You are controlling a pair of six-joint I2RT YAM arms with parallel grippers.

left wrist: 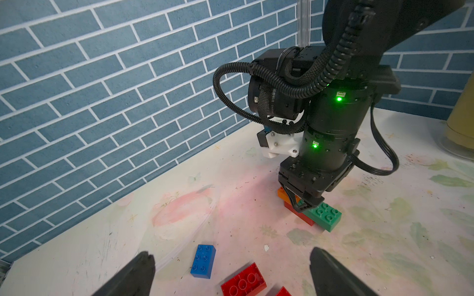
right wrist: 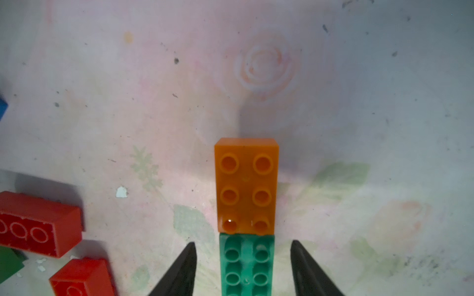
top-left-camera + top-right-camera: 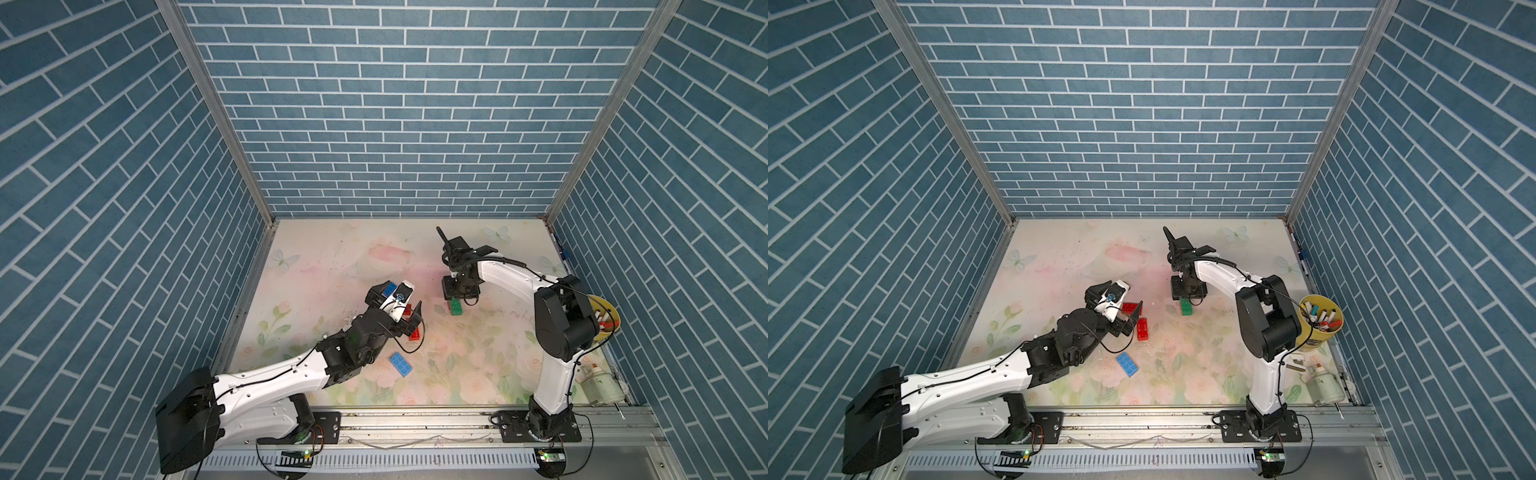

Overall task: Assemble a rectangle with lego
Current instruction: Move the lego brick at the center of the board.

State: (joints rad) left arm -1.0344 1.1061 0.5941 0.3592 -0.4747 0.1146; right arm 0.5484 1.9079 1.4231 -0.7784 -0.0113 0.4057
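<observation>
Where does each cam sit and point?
Top views: overhead by the base rail, looking down at the floral table and back wall; left arm, right arm show.
Left wrist: on the left arm, facing the right pincer over a green studded plastic brick; open left pincer shows.
Right wrist: looking down on an orange studded plastic brick; right pincer straddles the green one.
Shared: the green brick, everywhere.

Left arm (image 3: 270, 376) and right arm (image 3: 552, 378) have white shells, black joints, ribbed cable (image 1: 342, 48), green lights (image 1: 339, 99); right tool (image 2: 243, 242) is black.
</observation>
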